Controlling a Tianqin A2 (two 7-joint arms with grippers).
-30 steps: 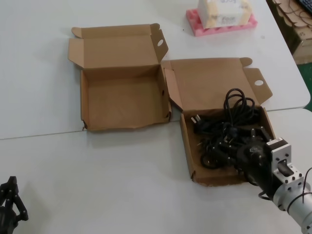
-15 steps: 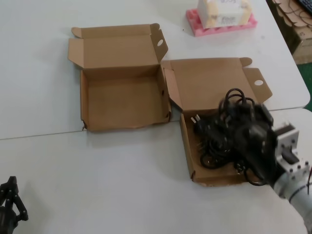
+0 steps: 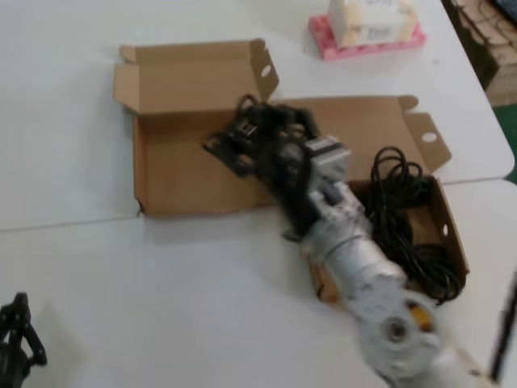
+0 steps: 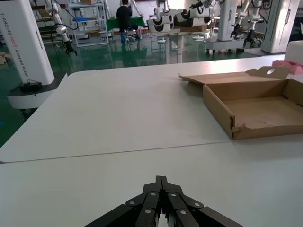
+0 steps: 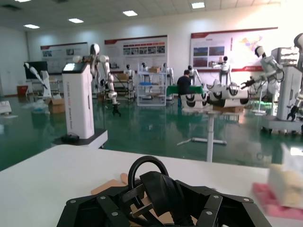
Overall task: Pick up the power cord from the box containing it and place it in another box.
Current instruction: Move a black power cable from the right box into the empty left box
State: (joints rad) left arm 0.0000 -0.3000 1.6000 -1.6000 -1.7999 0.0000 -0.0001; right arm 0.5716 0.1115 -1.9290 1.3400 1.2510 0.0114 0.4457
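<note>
Right gripper (image 3: 250, 137): you find it in the head view above the empty box with the wavy front wall (image 3: 198, 210), clamped round the power cord (image 3: 234, 144), a small black bundle blurred by motion. Box with the straight front wall (image 3: 355, 301): beside it, partly hidden by the arm, holding a tangle of black cables (image 3: 408, 218). Progress, as you may judge: cord lifted and carried across; lowering and release remain. Surroundings: pink foam tray (image 3: 367, 44) with a pale packet at the far table edge, well clear. Left gripper (image 3: 14, 335): parked at the near corner. Left wrist view: left gripper (image 4: 161, 208), fingertips closed together; empty box (image 4: 227, 111) far off. Right wrist view: right gripper (image 5: 156, 198) with a cord loop (image 5: 147, 165) rising between the fingers.
</note>
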